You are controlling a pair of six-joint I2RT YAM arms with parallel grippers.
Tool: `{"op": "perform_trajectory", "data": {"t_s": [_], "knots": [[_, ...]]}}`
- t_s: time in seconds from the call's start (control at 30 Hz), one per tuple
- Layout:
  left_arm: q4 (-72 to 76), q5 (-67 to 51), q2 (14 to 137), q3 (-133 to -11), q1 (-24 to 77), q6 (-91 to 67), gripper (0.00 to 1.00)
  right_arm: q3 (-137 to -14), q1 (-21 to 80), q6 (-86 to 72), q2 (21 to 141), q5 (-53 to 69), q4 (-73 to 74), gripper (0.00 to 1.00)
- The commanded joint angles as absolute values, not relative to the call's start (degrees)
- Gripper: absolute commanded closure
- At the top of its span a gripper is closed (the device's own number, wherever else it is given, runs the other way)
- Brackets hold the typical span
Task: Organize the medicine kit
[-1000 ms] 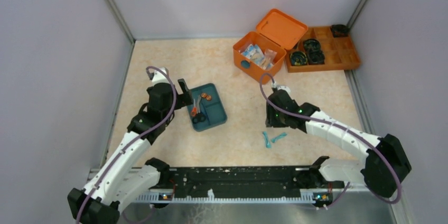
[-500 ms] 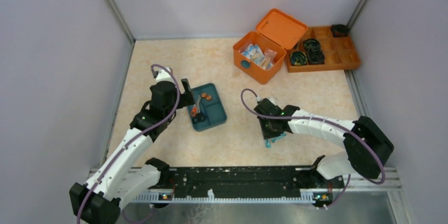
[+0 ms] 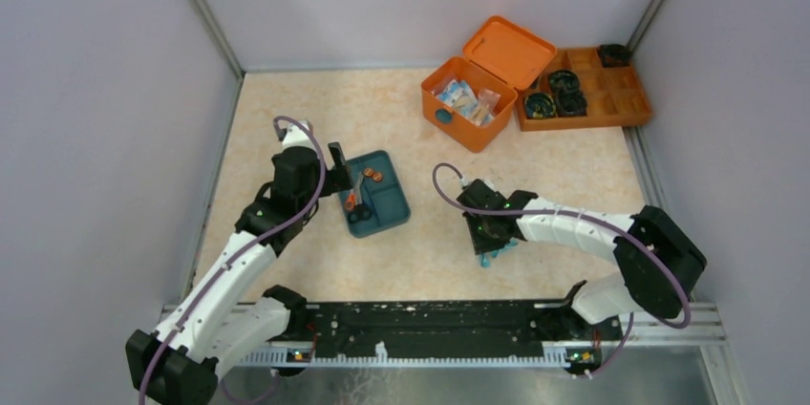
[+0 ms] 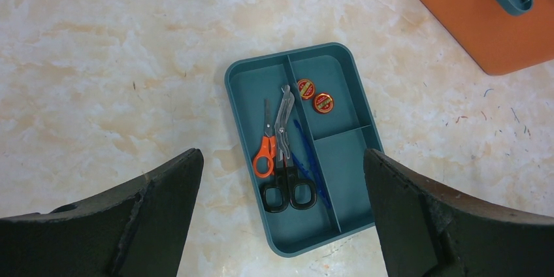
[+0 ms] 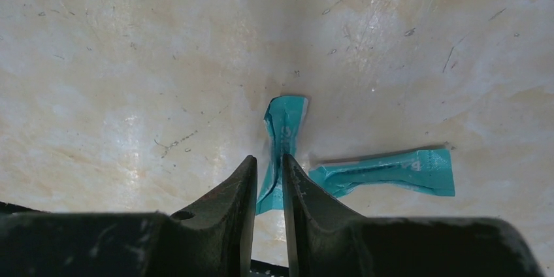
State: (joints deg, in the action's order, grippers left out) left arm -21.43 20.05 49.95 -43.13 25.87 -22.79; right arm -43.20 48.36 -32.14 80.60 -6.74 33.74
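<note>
The medicine kit (image 3: 457,117) is an orange box at the back right, its lid (image 3: 509,50) open and packets inside; its wall shows in the left wrist view (image 4: 477,16). Two teal sachets lie on the table near the front. My right gripper (image 3: 484,241) is down at the table, its jaws nearly shut on one teal sachet (image 5: 283,123). The second teal sachet (image 5: 392,171) lies just to its right. My left gripper (image 4: 281,156) is open and empty above the teal compartment tray (image 4: 353,179).
The teal tray (image 3: 392,209) holds orange scissors (image 4: 264,153), black scissors (image 4: 287,182), a blue strip and two round tins (image 4: 313,96). A flat orange divided tray (image 3: 611,109) with black items sits right of the kit. Walls close in on the left, back and right.
My right gripper moved toward the near left, down onto the teal sachets, and closed on one. The left arm shifted slightly early on, then held still.
</note>
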Motion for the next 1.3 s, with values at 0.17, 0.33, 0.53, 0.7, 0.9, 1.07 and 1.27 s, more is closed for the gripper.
{"op": "perform_trajectory", "data": {"t_s": [0.17, 0.33, 0.53, 0.7, 0.9, 1.07, 1.27], "knots": [[-20.69, 19.38, 49.92, -43.16, 25.66, -22.41, 0.01, -45.06, 49.0, -32.65, 80.83, -6.56, 32.03, 0.93], [-20.82, 19.61, 49.75, -43.16, 25.66, -22.41, 0.01, -45.76, 49.04, -32.78, 80.38, -7.06, 32.25, 1.0], [-21.04, 20.16, 49.66, -43.34, 25.65, -22.34, 0.01, -48.54, 49.04, -32.65, 78.7, -6.79, 32.27, 1.0], [-21.91, 21.75, 48.66, -43.62, 25.66, -22.08, 0.01, -53.45, 49.04, -32.26, 81.35, -3.46, 28.38, 1.0], [-22.92, 23.23, 46.56, -43.17, 25.66, -21.88, 0.01, -65.83, 49.63, -30.4, 92.2, 3.36, 22.24, 1.0], [-24.16, 24.61, 45.57, -42.89, 25.66, -22.23, 0.01, -78.83, 50.9, -28.03, 102.77, 6.2, 22.29, 1.0], [-24.19, 25.04, 44.39, -42.48, 25.64, -22.5, 0.01, -86.91, 51.09, -28.37, 111.23, 6.27, 23.16, 1.0]]}}
